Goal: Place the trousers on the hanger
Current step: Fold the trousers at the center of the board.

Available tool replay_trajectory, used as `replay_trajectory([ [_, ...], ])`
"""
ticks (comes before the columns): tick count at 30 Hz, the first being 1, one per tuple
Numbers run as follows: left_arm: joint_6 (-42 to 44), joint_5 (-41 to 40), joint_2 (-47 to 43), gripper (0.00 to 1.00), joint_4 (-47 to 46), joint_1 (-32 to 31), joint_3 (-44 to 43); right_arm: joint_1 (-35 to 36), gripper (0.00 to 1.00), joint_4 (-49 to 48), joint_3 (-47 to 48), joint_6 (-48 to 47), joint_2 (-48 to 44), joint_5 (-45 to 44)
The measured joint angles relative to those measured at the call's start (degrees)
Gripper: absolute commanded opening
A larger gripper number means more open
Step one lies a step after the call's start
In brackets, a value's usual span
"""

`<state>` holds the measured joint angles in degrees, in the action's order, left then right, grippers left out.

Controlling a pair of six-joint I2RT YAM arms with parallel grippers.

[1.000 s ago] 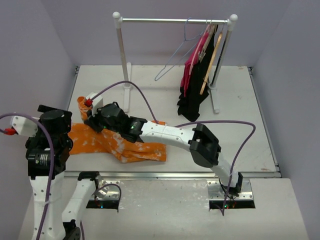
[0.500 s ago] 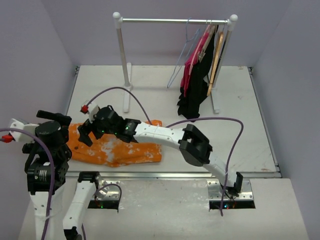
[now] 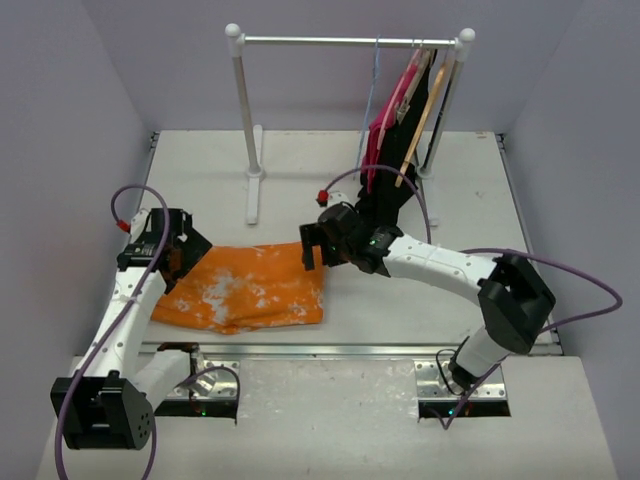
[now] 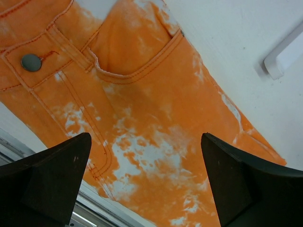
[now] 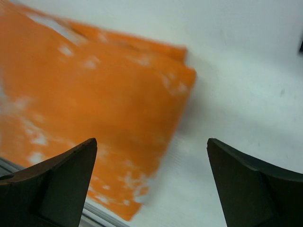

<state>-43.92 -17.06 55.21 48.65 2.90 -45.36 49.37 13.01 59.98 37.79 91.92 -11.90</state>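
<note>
Our left gripper (image 3: 185, 255) reaches low over the waistband end of the trousers (image 3: 250, 290), fingers wide apart and empty. Our right gripper (image 3: 308, 250) hovers at their right edge, equally spread. Half a second ago it was at their left end. The trousers now lie flatter on the table (image 3: 450, 290), and the hanger (image 3: 371, 95) hangs from the rail (image 3: 340, 41).

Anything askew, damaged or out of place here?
Nothing stands out. The trousers lie folded flat on the table, white blotches seemingly part of the dye; the hanger hangs on the rail.
</note>
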Motion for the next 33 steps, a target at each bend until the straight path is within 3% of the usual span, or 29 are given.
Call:
replay_trajectory([
  [4,-0.05,-0.09,-0.38,1.00,-1.45,0.00,0.00,-3.22,0.91,-0.46,-7.36,0.70,6.17,6.39],
  [12,2.18,0.79,-1.37,1.00,-3.82,0.02,0.01,-3.22,0.90,-10.98,-7.41,2.65,10.35,14.41],
  [17,3.78,2.92,-3.07,1.00,-4.89,0.02,0.01,-2.63,0.91,-13.69,-13.76,6.27,5.10,11.11],
  [24,6.19,6.28,-3.16,1.00,-5.94,0.02,0.01,-1.50,0.92,-12.16,-18.94,8.91,-10.64,6.57],
  [29,7.12,8.02,-3.16,1.00,-6.58,0.02,0.01,-1.54,0.91,-13.81,-13.71,8.28,-5.38,11.16],
  [30,7.29,8.24,-3.16,1.00,-6.63,0.02,0.01,-1.54,0.88,-13.53,-11.50,8.12,-2.12,11.83],
  [33,7.80,8.46,-3.16,1.00,-6.66,0.02,0.00,-1.50,0.59,-10.63,-5.76,7.84,7.09,12.09],
])
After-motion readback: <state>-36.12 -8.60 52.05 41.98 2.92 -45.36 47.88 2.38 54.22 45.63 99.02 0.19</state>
